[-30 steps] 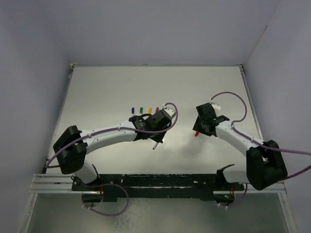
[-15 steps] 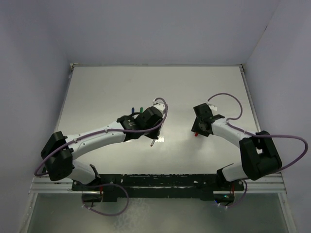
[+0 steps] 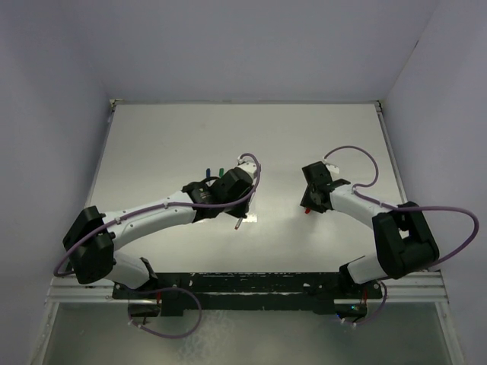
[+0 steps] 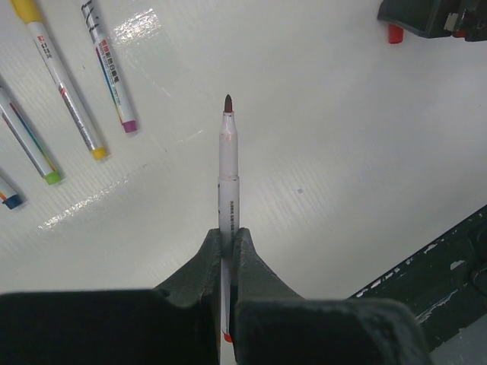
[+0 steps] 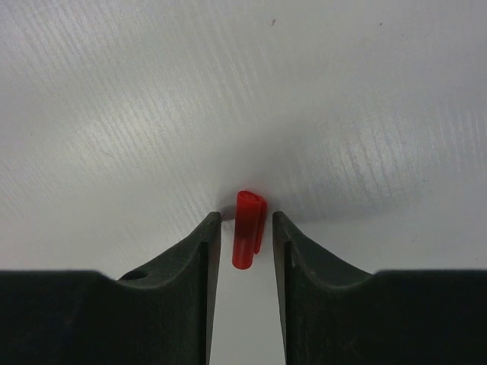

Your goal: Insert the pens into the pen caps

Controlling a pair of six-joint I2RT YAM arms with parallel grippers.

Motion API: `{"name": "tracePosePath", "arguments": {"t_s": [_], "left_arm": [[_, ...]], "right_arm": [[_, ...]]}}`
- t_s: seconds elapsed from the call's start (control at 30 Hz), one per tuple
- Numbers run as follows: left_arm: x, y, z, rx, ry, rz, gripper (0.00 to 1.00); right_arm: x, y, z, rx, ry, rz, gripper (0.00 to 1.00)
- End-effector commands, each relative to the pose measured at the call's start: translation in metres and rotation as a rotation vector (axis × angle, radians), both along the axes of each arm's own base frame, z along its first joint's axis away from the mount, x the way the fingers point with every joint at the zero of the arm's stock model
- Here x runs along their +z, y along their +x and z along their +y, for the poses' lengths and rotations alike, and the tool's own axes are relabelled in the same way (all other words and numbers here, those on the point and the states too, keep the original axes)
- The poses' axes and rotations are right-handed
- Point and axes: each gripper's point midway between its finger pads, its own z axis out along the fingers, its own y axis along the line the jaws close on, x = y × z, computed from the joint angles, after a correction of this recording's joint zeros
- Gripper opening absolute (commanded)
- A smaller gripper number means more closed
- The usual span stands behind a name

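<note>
Cap of red plastic (image 5: 247,228), short and bullet-shaped, lies on the white table (image 5: 152,91) between the parted right fingers (image 5: 204,251), seemingly touching neither, its long axis along their gap, while the left fingers (image 4: 205,258), closed tight, clench a thin white red-tipped pen (image 4: 228,175) pointing outward

1. We see the table (image 4: 342,152) as a white sheet, glossy enough to throw bright glare, with fine parallel ribs.
2. The red cap (image 5: 246,228) looks like smooth, shiny plastic.
3. The held pen (image 4: 228,175) has a smooth, pale plastic barrel with a satin sheen; the loose pens (image 4: 68,93) look alike, with printed labels.
4. We read the fingers (image 5: 194,274) of the right gripper (image 5: 243,220) and those of the left gripper (image 4: 227,236) as matt dark plastic.
</note>
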Motion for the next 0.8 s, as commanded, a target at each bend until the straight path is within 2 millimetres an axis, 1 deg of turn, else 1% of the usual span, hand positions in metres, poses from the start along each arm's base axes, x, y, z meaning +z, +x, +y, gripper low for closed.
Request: {"name": "tracePosePath", "arguments": {"t_s": [0.0,0.07,0.13,0.2,0.3,0.4,0.47,0.57,0.67,0.77], "left_arm": [[0.013,0.008,-0.006,0.019,-0.059,-0.027,0.0],[0.012,0.008,-0.006,0.018,-0.056,-0.025,0.0],[0.012,0.009,-0.006,0.02,-0.057,-0.028,0.0],[0.013,0.009,-0.007,0.018,-0.059,-0.029,0.0],[0.012,0.009,-0.007,0.019,-0.061,-0.03,0.0],[0.012,0.01,-0.009,0.012,-0.066,-0.029,0.0],[0.013,0.01,-0.012,0.008,-0.074,-0.029,0.0],[0.017,0.012,-0.017,-0.003,-0.095,-0.043,0.0],[0.026,0.015,-0.024,-0.021,-0.127,-0.066,0.0],[0.038,0.019,-0.037,-0.055,-0.187,-0.102,0.0]], "right_arm": [[-0.003,0.001,0.001,-0.023,0.017,0.0,0.35],[-0.005,-0.001,0.0,-0.023,0.012,0.006,0.32],[-0.007,-0.002,0.0,-0.022,0.009,0.013,0.26],[-0.009,-0.003,-0.001,-0.021,0.005,0.023,0.17],[-0.012,-0.003,0.001,-0.007,0.008,0.032,0.0],[-0.01,0.0,0.007,0.022,0.032,0.021,0.0],[-0.003,0.006,0.013,0.054,0.053,-0.006,0.0],[0.021,0.02,0.023,0.112,0.092,-0.088,0.0],[0.069,0.04,0.035,0.182,0.137,-0.247,0.0],[0.123,0.052,0.044,0.241,0.182,-0.415,0.0]]}}
